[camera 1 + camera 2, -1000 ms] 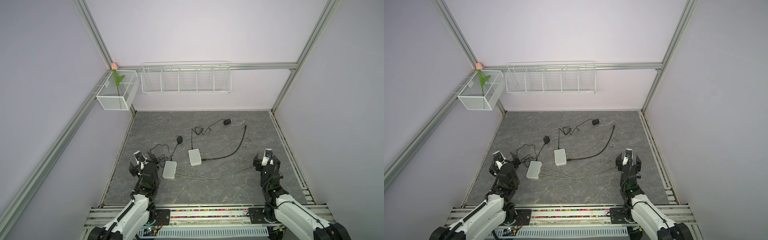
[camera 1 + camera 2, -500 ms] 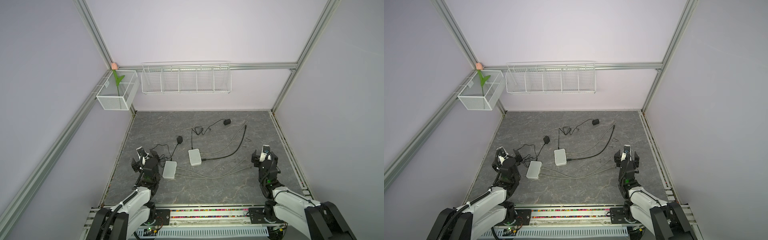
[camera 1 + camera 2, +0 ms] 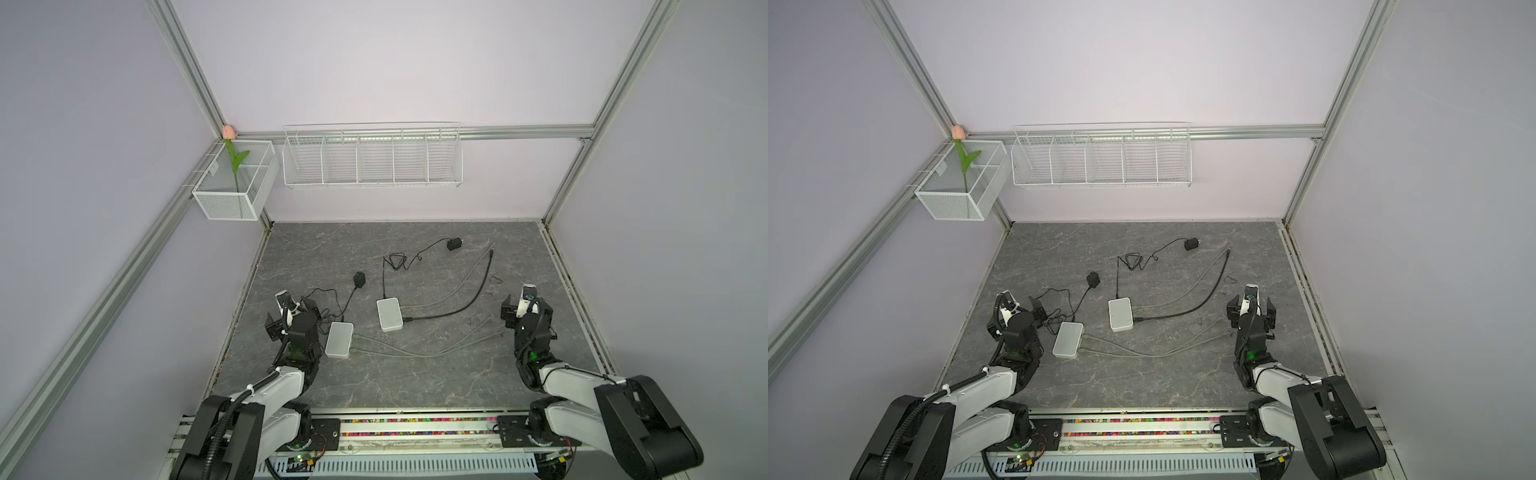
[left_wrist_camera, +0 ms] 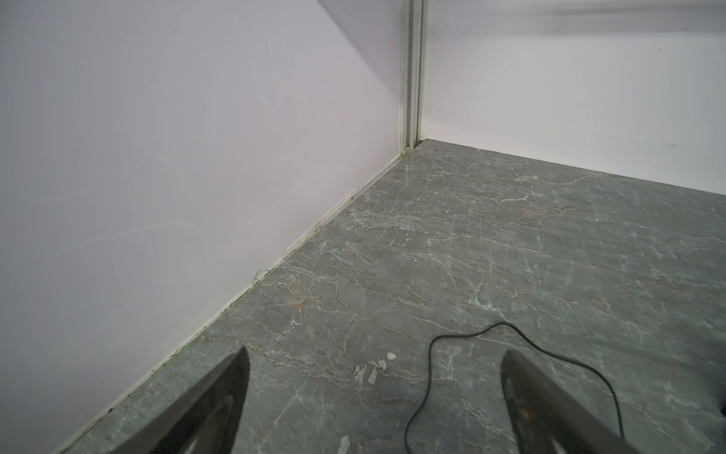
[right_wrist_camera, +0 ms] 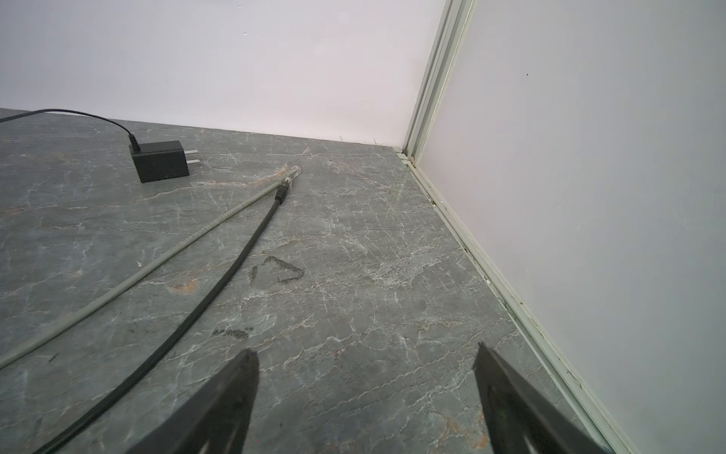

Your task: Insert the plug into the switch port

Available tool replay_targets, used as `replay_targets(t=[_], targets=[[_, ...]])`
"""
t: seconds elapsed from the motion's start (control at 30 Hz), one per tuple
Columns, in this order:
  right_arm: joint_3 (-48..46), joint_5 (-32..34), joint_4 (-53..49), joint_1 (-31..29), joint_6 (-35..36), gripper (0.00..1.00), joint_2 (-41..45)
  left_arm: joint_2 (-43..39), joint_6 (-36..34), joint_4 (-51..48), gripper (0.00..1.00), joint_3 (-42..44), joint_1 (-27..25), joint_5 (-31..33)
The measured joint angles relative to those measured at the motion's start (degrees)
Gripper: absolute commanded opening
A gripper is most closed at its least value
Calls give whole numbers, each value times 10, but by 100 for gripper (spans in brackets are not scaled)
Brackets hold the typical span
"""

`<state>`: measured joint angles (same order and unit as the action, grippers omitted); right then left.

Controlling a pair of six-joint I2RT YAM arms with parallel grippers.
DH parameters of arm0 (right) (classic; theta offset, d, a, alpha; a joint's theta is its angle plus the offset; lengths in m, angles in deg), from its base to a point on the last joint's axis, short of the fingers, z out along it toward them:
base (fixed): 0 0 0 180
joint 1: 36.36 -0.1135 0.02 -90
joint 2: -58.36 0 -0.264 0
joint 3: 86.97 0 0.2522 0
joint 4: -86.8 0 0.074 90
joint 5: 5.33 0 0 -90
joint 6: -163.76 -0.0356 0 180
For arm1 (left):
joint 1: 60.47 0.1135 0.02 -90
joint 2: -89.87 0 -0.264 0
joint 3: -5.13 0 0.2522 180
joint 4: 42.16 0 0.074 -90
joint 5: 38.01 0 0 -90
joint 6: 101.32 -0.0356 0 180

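Two white switches lie on the grey table in both top views, the near switch (image 3: 339,340) (image 3: 1068,340) beside my left gripper and the middle switch (image 3: 390,314) (image 3: 1121,314). A black cable (image 3: 457,305) runs from the middle switch to a free plug (image 3: 491,251) (image 5: 281,193) at the back right. A grey cable's clear plug (image 5: 292,175) lies next to it. My left gripper (image 3: 291,318) (image 4: 375,353) is open and empty over bare table near the left wall. My right gripper (image 3: 525,309) (image 5: 365,350) is open and empty near the right wall, short of the plugs.
Two black power adapters (image 3: 454,243) (image 3: 359,279) lie on thin black wires. One of those wires (image 4: 430,353) loops on the table by my left gripper's right finger. Grey cables (image 3: 415,353) trail from the near switch toward the right gripper. Wire baskets (image 3: 372,158) hang on the back wall.
Over the last second both arms rose at the elbow and their grippers edged slightly toward the back. Both grippers stayed open. Switches and cables lie as before.
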<state>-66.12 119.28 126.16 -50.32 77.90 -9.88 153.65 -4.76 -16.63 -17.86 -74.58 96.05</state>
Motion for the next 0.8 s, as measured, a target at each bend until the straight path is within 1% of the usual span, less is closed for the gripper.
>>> replay_targets(t=[0.13, 0.2, 0.37, 0.5, 0.63, 0.8], targets=[[1, 0, 17, 3, -2, 89, -6, 8, -2, 27, 99, 0, 5, 0], [3, 0, 38, 12, -5, 89, -26, 17, -2, 39, 99, 0, 8, 0], [3, 2, 121, 16, -1, 89, -113, 45, -6, 71, 99, 0, 18, 0], [-2, 21, 195, 16, 0, 89, -172, 56, -9, 96, 99, 0, 23, -2], [-3, 29, 227, 16, 0, 89, -183, 84, -11, 130, 99, -1, 26, -5], [-3, 19, 248, 16, 7, 89, -184, 147, -14, 196, 99, -2, 29, -10]])
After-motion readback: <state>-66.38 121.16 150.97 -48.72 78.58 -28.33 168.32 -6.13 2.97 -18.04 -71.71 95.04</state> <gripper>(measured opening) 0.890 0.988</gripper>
